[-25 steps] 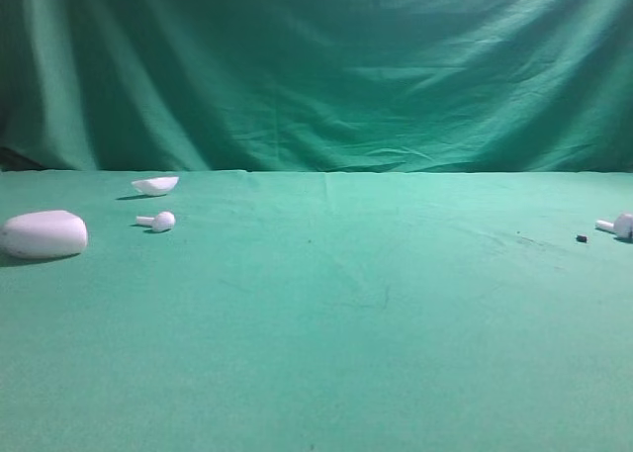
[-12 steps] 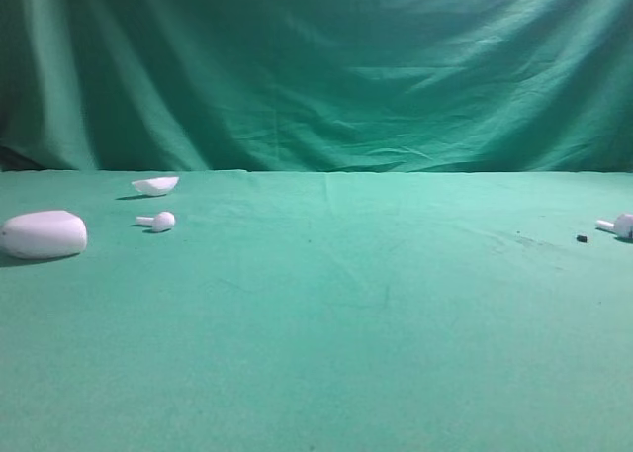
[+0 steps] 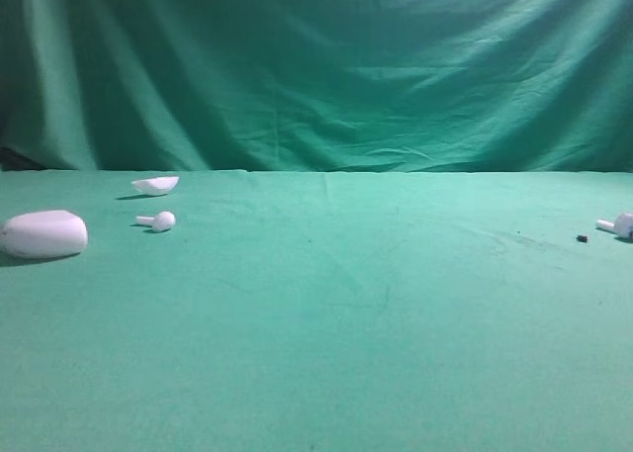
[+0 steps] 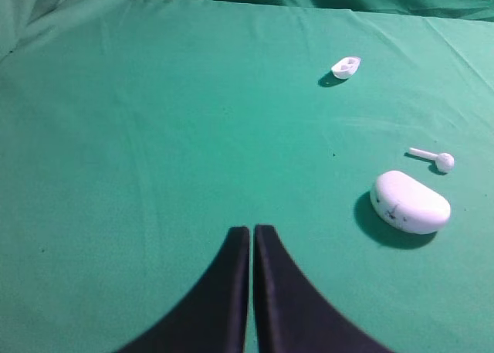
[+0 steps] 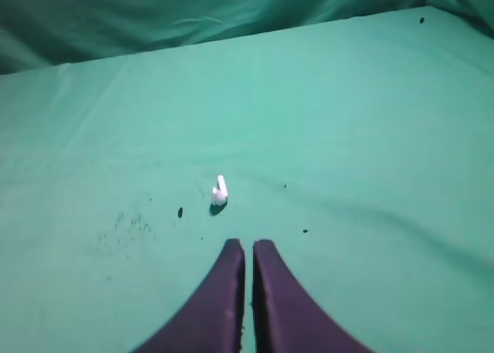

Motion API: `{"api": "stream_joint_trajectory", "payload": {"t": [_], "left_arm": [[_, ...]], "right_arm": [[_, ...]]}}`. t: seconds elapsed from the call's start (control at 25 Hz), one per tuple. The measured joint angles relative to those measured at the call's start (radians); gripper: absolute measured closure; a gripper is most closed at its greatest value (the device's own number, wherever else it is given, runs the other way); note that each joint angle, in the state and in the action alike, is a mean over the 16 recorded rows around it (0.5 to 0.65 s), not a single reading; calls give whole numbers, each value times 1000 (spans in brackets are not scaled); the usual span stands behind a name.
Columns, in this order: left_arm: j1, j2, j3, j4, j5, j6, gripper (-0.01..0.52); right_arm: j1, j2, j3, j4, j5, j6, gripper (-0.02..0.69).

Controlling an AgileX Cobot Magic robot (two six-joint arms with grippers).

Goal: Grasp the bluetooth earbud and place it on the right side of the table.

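Right wrist view gives me a tiny, smooth white earbud (image 5: 221, 191) on creased green desk (image 5: 370, 121) cloth just left of centre. Both my right end effector (image 5: 248, 246) and left end effector (image 4: 252, 231) are closed, empty.

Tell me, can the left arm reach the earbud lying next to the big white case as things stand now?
Probably yes: the earbud lies apart from the case, bare cloth before the shut left claw.

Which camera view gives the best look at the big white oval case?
The left wrist view shows the big white oval case best: near, whole, from above, with dark marks visible. The exterior high view shows it smaller, side-on at the left edge. The right wrist view does not show it.
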State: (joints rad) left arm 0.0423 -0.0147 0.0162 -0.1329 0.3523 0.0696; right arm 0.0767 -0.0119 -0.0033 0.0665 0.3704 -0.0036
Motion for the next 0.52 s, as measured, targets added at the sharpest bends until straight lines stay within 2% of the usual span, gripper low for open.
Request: {"api": "stream_joint_trajectory", "payload": {"t": [0.52], "left_arm": [[0, 0, 0, 0, 0, 0, 514]], "right_arm": [[-4, 0, 31, 8, 3, -3, 665]]}}
